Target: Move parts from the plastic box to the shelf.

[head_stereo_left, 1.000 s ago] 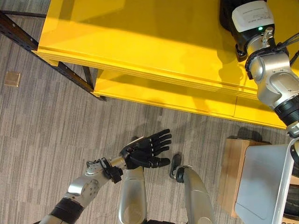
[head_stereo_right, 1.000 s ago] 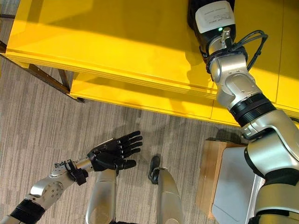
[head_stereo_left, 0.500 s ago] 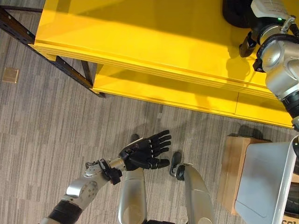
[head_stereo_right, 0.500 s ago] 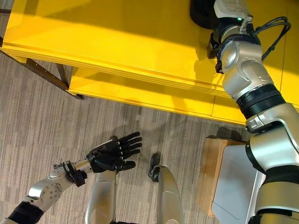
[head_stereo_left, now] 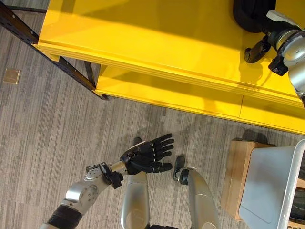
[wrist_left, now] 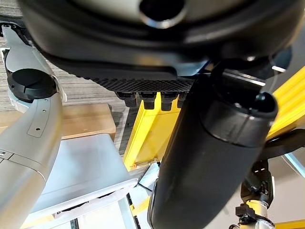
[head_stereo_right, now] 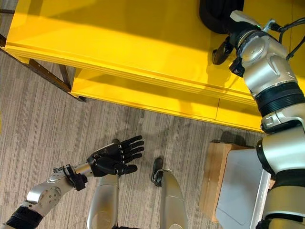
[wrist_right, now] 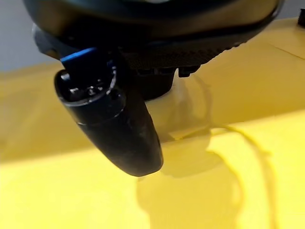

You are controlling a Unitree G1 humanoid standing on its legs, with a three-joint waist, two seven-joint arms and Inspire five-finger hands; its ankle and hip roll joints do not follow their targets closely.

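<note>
Whether a part lies under the right hand [head_stereo_right: 215, 16] cannot be told, but its fingers are spread open, and its arm has swung rightward over the glossy, flat yellow shelf [head_stereo_left: 143, 38], likely set-down, with the smooth grey plastic box [head_stereo_left: 267, 188] nearby and the left hand [head_stereo_left: 145, 157] straight-fingered, empty.

You had the yellow shelf [head_stereo_left: 157, 43] ahead, and the grey plastic box [head_stereo_left: 271, 186] lay at the right.
</note>
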